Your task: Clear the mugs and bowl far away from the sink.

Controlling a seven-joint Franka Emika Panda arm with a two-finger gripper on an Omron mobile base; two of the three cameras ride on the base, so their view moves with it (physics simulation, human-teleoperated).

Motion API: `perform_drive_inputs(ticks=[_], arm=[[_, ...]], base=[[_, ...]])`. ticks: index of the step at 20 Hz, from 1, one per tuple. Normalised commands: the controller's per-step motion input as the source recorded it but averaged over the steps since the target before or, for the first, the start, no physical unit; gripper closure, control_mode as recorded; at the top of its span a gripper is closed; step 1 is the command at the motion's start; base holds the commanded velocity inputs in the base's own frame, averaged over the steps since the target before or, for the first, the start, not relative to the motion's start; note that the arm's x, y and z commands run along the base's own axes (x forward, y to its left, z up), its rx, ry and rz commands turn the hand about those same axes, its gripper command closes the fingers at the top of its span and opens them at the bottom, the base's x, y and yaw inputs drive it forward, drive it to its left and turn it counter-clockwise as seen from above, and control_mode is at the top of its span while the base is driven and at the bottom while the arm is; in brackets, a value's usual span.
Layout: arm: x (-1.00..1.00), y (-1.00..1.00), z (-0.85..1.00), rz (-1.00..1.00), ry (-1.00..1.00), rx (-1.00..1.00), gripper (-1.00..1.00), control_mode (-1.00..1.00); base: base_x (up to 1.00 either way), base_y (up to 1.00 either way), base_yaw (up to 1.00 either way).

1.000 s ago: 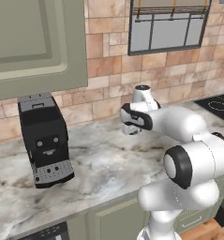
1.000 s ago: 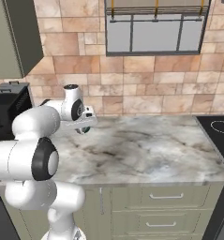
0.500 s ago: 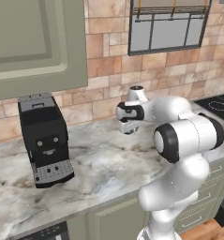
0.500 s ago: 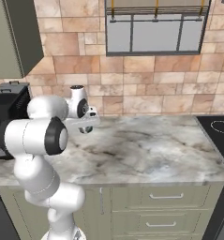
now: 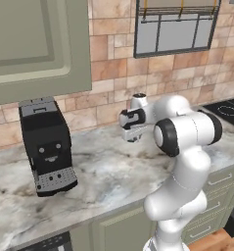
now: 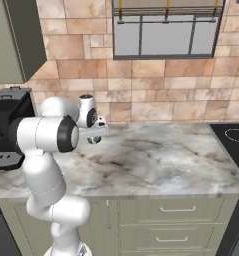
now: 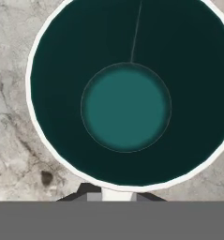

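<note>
Mug: white one with teal-green inside [image 7: 126,107], seen from straight above in the hand view, its mouth open toward the camera; held above the marble bench [image 5: 108,171], small and partly hidden under the hand in the base views [image 6: 94,139].
Fingers: gripper [image 7: 114,192] pinches the mug's handle at the lower edge of the hand view; fingers closed on both sides of the white handle, dark tips just showing below the white rim.
Arm: white, folded back over the bench, hand pointing down near the brick wall [image 6: 156,100].
Bench: grey-veined marble, bare under the mug; a small dark spot [image 7: 47,177] on the stone beside the mug in the hand view.
Coffee machine: black [image 5: 46,146], standing on the bench against the wall, well apart from the mug, to the arm's left.
Cooktop: black, at the far right end of the bench [image 6: 232,142].
Cabinets: grey-green wall cabinet [image 5: 35,44] above the coffee machine; drawers [image 6: 176,220] below the bench.
</note>
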Motion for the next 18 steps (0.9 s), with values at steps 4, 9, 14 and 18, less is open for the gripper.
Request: perform_drive_inputs(ticks=[4,9,14,18], arm=[[0.27,0.00,-0.24,0.00,0.00,0.00,1.00,-1.00],[0.25,0.00,-0.22,0.00,0.00,0.00,1.00,-1.00],[0.21,0.00,-0.29,0.00,0.00,0.00,1.00,-1.00],[0.15,0.00,-0.31,0.00,0.00,0.00,1.00,-1.00]], base=[[0.00,0.00,0.00],[0.00,0.00,0.00],[0.00,0.00,0.00],[0.00,0.00,0.00]])
